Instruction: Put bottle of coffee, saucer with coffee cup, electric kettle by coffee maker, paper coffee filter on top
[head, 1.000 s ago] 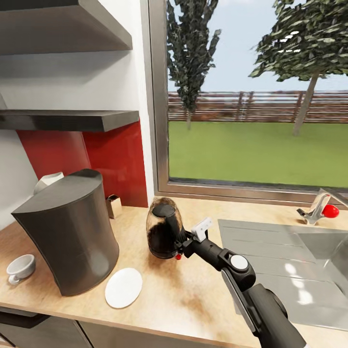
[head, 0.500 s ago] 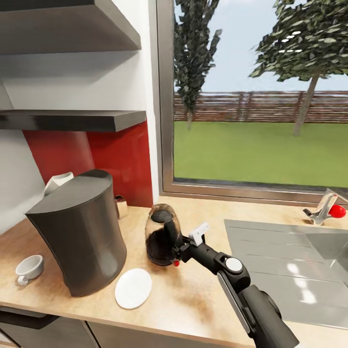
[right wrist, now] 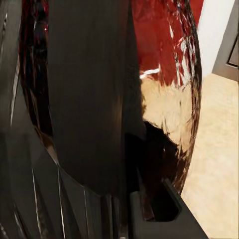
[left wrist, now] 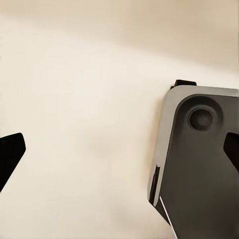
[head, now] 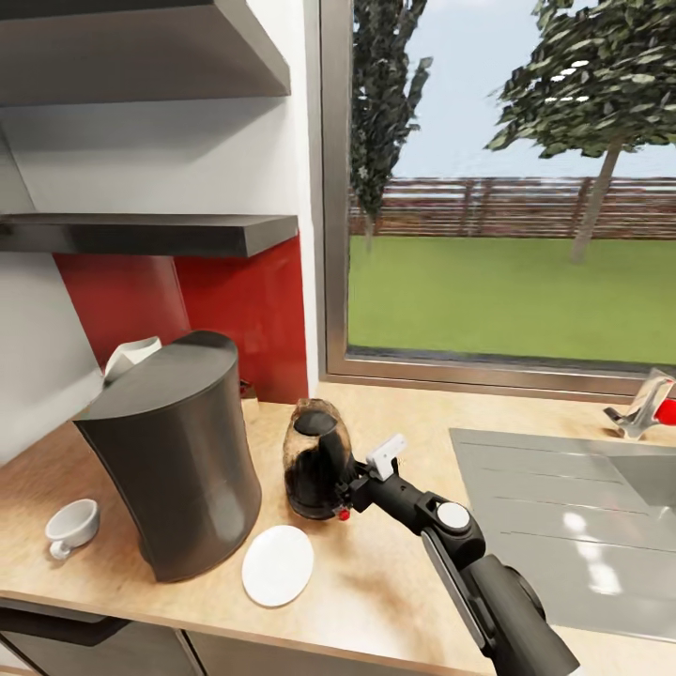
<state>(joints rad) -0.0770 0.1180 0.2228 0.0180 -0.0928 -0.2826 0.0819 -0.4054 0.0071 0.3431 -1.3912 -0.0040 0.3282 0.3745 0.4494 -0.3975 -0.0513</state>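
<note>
On the kitchen countertop (head: 394,573) in the head view, the round glass electric kettle (head: 315,460) with its black lid stands just right of the tall dark coffee maker (head: 178,460), and the right gripper (head: 351,488) is clamped on its handle. Near them lie the white saucer (head: 277,564) and the coffee cup (head: 73,524). Up close in the right wrist view, the kettle's clear wall (right wrist: 164,84) shines red and tan beside its black handle (right wrist: 89,94), while the left wrist view shows the left gripper's (left wrist: 119,149) fingers spread wide apart.

The coffee maker (head: 178,460) hides most of the paper coffee filter (head: 131,354) at its 11 o'clock. The tap (head: 648,406) is cut off at the head view's right edge.
</note>
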